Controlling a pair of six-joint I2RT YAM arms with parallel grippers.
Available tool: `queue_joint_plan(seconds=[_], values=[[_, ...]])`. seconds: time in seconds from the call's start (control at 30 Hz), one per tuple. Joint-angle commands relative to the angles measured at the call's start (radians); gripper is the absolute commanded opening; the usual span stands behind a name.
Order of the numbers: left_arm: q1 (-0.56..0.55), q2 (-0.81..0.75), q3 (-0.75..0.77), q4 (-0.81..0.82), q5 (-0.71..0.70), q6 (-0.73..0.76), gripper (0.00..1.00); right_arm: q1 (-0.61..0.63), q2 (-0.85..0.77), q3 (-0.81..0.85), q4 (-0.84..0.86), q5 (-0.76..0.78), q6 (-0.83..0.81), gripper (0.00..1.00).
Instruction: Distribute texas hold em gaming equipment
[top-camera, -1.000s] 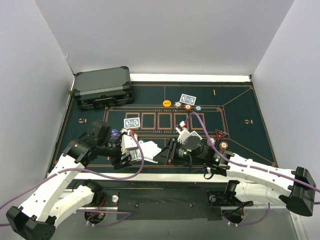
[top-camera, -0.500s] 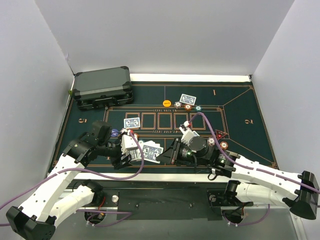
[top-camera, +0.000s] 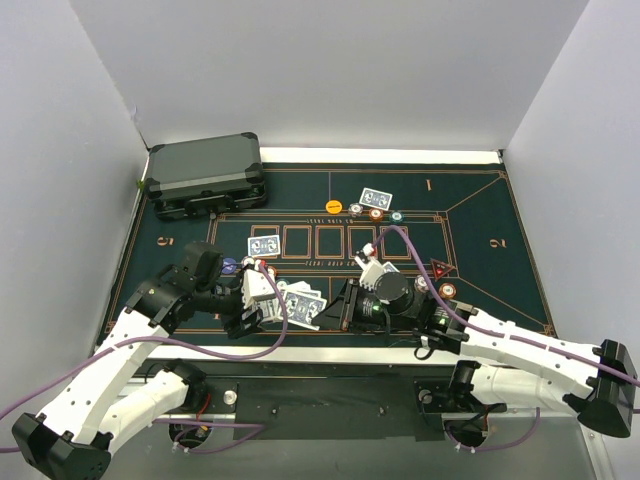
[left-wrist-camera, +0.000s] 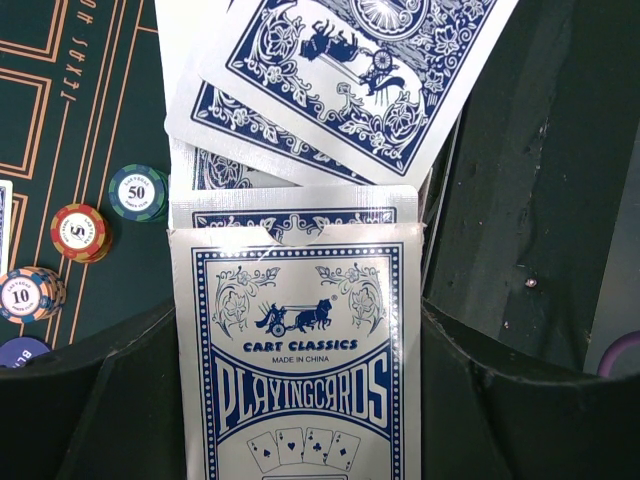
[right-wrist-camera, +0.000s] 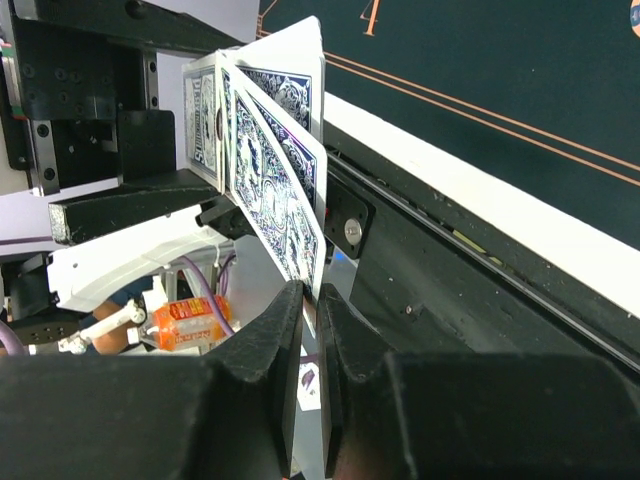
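Card pack (left-wrist-camera: 300, 370): blue-and-white box printed "Playing Cards", open at its top end; held off the mat over the near-left part of the layout, between the two arms; left gripper (left-wrist-camera: 300, 425) clenched on it, one dark finger against each long side.

Fanned cards (right-wrist-camera: 285, 190): several, blue patterned backs, splayed out of the pack's open end; right gripper (right-wrist-camera: 310, 310) nipped tight on the bottom edge of the nearest card of the fan, the rest of the fan still touching the pack.

Teal chip (left-wrist-camera: 138, 192), red chip (left-wrist-camera: 80, 232), orange chip (left-wrist-camera: 25, 293): flat on the mat in a loose row just beside the pack; teal marked 50, red 5, orange 10.

Dealt cards (top-camera: 263, 245): face down on the mat, just beyond the left gripper; second set of cards (top-camera: 377, 196) face down at the far middle; row of chips (top-camera: 375, 213) just in front of that set; two chips (top-camera: 448, 291) near the right arm.

Mat (top-camera: 480, 240): dark green, orange printed lines and boxes.

Case (top-camera: 205, 175): dark grey, closed, at the far-left corner of the mat.
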Motion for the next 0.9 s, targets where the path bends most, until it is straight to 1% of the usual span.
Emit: queue_joint_plan(seconds=[0.0,0.5,0.87], values=[[-0.006,-0.019,0.035,0.049,0.05,-0.011,0.0,-0.008,0.005,0.05,0.009,-0.056,-0.028,0.07],[-0.006,-0.024,0.038,0.041,0.056,-0.011,0.0,-0.115,0.023,0.103,0.009,-0.219,-0.051,0.07],[-0.006,-0.022,0.047,0.037,0.058,-0.013,0.0,-0.117,0.077,0.129,0.054,-0.285,-0.051,0.14]])
